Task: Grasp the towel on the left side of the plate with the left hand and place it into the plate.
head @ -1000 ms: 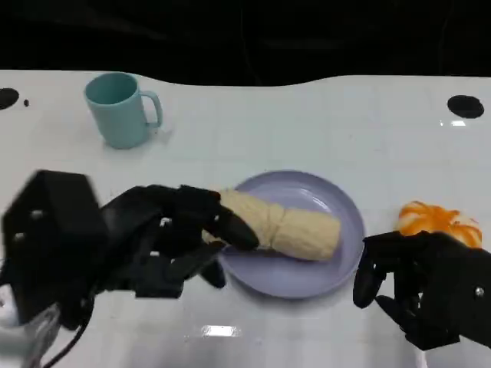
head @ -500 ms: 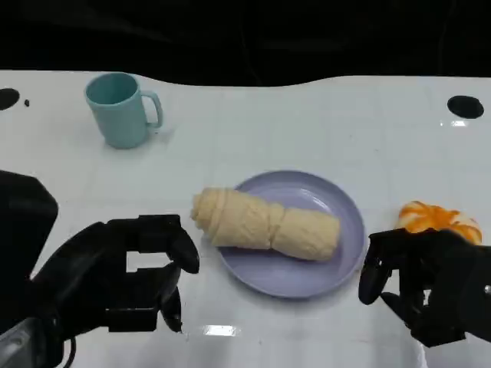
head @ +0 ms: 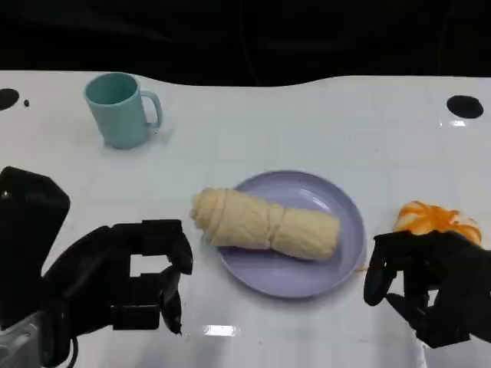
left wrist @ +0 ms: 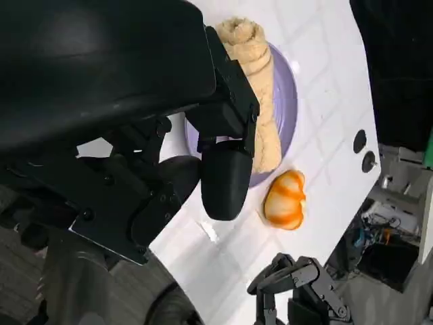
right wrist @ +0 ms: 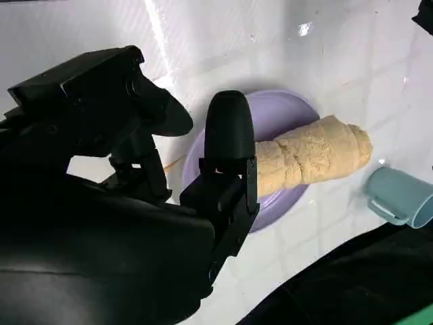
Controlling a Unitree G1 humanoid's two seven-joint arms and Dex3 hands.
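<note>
A rolled beige towel point(head: 265, 224) lies across the lavender plate point(head: 307, 268), its left end jutting past the plate's left rim. My left hand point(head: 130, 276) hovers at the lower left, apart from the towel, fingers mostly closed and holding nothing. At the lower right, my right hand point(head: 422, 284) sits beside the plate, empty with its fingers loosely curved. The left wrist view shows the towel point(left wrist: 256, 81) on the plate point(left wrist: 287, 101) beyond my fingers point(left wrist: 226, 179). The right wrist view shows the towel point(right wrist: 314, 157) and plate point(right wrist: 277, 115) too.
A teal mug point(head: 119, 109) stands at the back left. An orange peeled fruit point(head: 433, 220) lies right of the plate, just beyond my right hand. Black round holes point(head: 465, 106) mark the white table near its far edge.
One second ago my left hand's fingers were on the towel's left end. The hand has let go and drawn back toward the lower left. The towel stays on the plate.
</note>
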